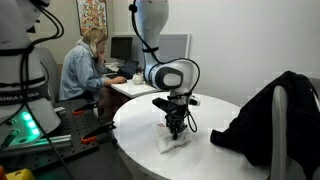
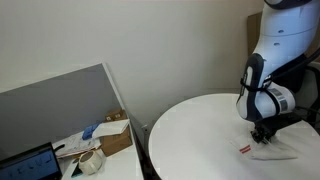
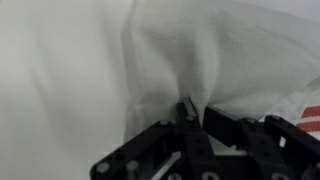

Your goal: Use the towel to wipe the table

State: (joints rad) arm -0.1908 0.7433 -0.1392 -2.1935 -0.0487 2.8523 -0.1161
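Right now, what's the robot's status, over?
Gripper shut, pinching a fold of towel. Towel bunched on white table. Black jacket at table's edge, apart from towel.

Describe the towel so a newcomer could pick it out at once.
Start at the round white table, where the robot's gripper points straight down. The towel is the small crumpled white cloth pinched in that gripper and lying on the tabletop. It is pale with a red mark at one edge, unlike the large black jacket nearby.
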